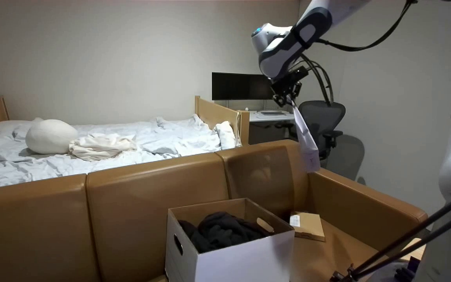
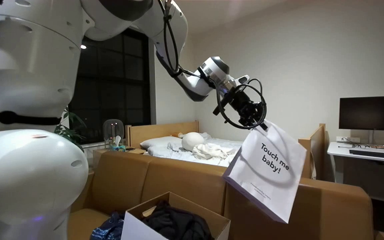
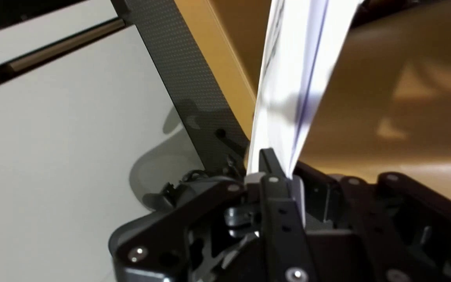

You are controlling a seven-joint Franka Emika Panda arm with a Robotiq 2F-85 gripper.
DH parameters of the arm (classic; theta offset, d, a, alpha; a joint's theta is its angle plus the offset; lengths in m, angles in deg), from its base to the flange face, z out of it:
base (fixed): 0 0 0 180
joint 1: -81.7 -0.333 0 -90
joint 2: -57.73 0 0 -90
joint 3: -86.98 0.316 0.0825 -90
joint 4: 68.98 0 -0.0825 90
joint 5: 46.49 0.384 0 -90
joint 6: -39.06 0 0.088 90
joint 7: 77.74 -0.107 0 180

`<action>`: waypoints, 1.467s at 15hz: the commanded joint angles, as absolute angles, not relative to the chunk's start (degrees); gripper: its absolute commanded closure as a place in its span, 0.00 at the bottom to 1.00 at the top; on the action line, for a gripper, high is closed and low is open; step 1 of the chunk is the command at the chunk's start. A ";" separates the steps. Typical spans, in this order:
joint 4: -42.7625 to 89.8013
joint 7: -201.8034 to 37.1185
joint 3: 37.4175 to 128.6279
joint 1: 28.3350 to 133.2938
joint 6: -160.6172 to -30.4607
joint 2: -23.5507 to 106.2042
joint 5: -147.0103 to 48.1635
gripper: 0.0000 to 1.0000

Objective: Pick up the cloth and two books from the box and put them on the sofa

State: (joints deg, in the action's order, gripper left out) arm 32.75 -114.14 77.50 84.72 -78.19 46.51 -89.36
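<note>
My gripper (image 1: 287,100) is shut on the top edge of a white paper bag (image 1: 306,143) printed "Touch me baby!". The bag (image 2: 268,170) hangs tilted in the air near the sofa's back. In the wrist view the bag (image 3: 294,78) runs out from between the fingers (image 3: 284,168). A white box (image 1: 245,260) stands on the brown sofa (image 1: 159,184) and holds a dark cloth (image 1: 225,231). A flat, book-like cardboard package (image 1: 312,227) lies on the seat by the armrest. A dark blue patterned cloth (image 2: 110,228) is beside the box in an exterior view. No other book is identifiable.
The sofa's armrest (image 1: 366,199) is at the right in an exterior view. A bed (image 1: 170,137) stands behind the sofa. A desk (image 2: 372,152) with a monitor (image 2: 372,113) and an office chair (image 1: 321,117) are beyond the sofa's end.
</note>
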 commanded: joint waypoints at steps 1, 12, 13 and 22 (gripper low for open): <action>37.12 -113.00 74.80 89.08 -77.69 50.43 -86.56 0.99; 50.23 -135.89 69.47 91.66 -89.50 47.09 -107.44 0.99; 51.50 -140.18 70.14 90.70 -90.51 46.61 -112.05 0.99; 57.02 -182.38 67.70 79.83 -88.47 36.03 -154.45 0.99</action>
